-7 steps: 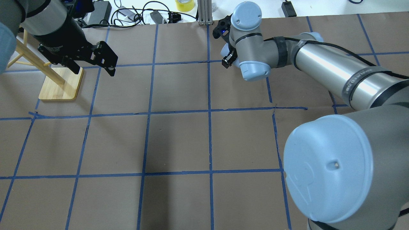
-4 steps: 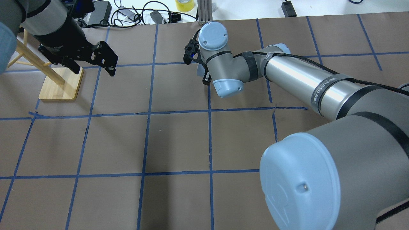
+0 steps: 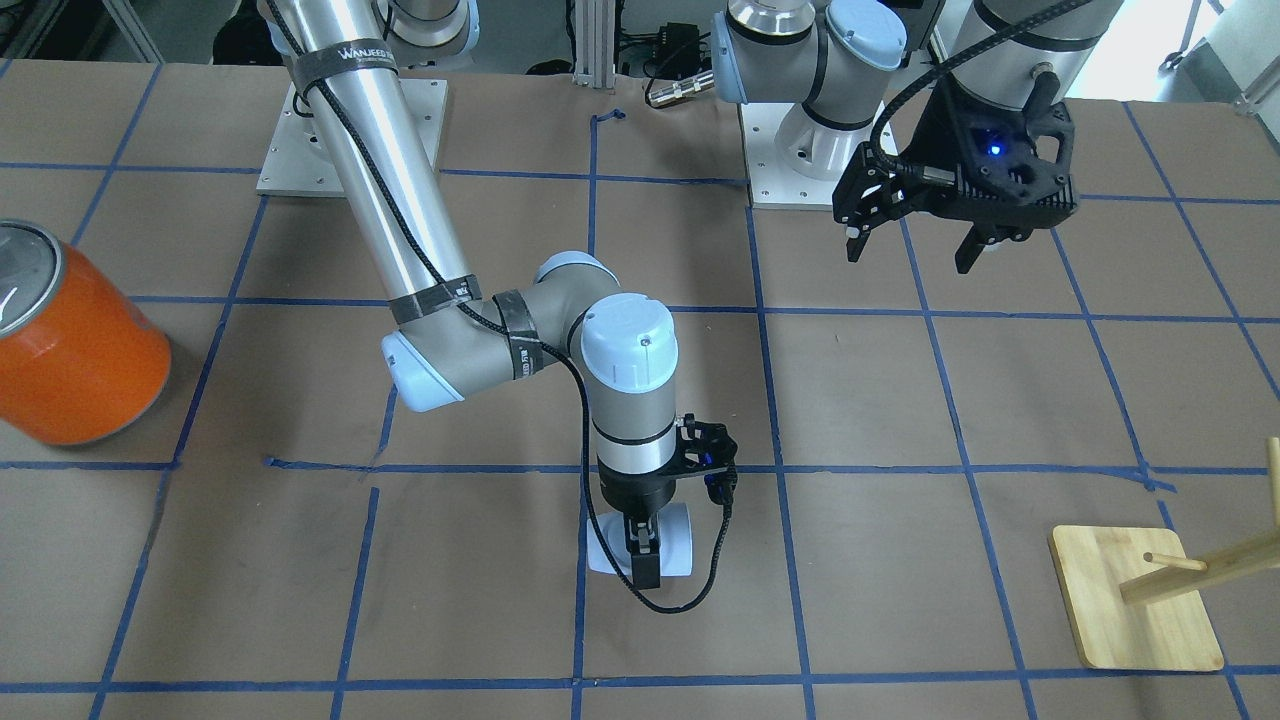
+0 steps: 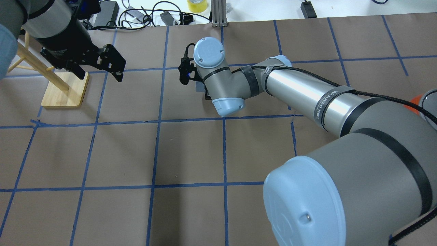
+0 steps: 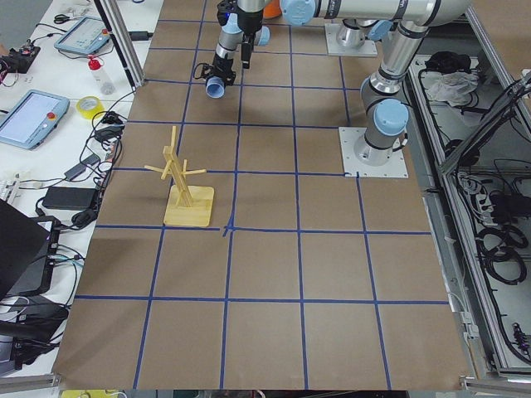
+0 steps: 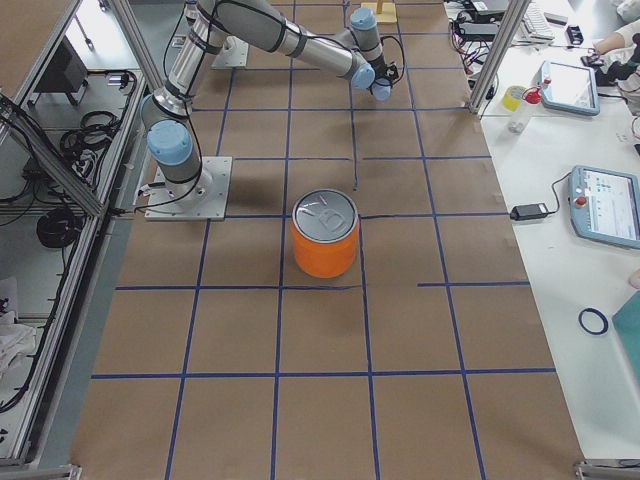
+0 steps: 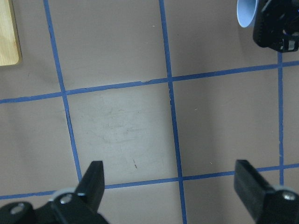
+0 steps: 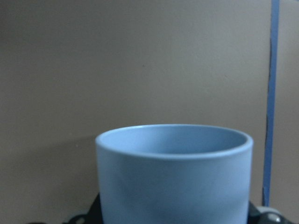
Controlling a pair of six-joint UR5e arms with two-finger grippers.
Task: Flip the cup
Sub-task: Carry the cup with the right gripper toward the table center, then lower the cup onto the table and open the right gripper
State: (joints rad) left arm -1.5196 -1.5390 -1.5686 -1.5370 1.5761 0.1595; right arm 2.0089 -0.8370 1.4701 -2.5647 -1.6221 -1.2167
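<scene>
The pale blue cup [image 3: 675, 540] lies on its side between the fingers of my right gripper [image 3: 643, 560], low over the brown paper near the table's middle line. The right wrist view shows the cup [image 8: 173, 177] close up, rim toward the camera. It also shows small in the exterior left view [image 5: 216, 85] and at the top right of the left wrist view [image 7: 245, 11]. In the overhead view the right wrist [image 4: 218, 82] hides the cup. My left gripper [image 3: 910, 245] hangs open and empty above the table, also seen overhead [image 4: 99, 74].
A large orange cylinder with a silver top [image 3: 70, 350] stands on the robot's right side of the table. A wooden peg stand [image 3: 1135, 600] stands on the robot's left side, near the left gripper [image 7: 170, 170]. Cables [image 4: 153, 15] lie past the far edge.
My right arm has swung toward the robot's left with the cup in its gripper, about one grid square over. The left arm has not moved.
</scene>
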